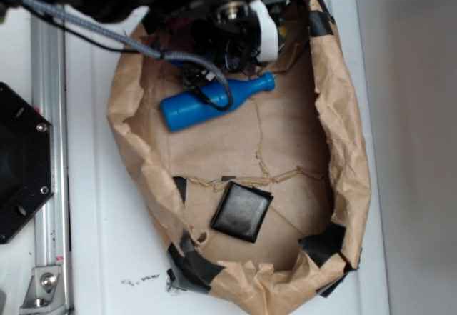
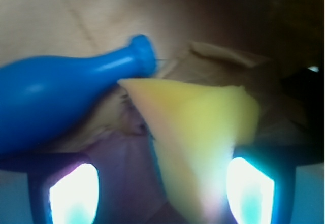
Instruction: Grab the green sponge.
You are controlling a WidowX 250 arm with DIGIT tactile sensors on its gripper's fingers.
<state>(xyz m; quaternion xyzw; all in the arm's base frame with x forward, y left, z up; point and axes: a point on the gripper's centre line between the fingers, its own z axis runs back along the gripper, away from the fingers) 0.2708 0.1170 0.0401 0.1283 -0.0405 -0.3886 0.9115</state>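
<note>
Container: brown paper basin [image 1: 343, 151] with crumpled walls, black tape patches on rim, resting on white table [image 1: 107, 243].
Contents, far end: blue bottle [image 1: 214, 103] lying on its side, neck pointing right.
Contents, near end: black square pad [image 1: 241, 211], flat on floor, well apart from bottle.
Green sponge [image 2: 198, 137]: actually yellow, wedge-shaped, between the fingers, tip beside bottle neck.
Gripper [image 2: 162, 188]: fingers spread either side of sponge; contact not determinable.
</note>
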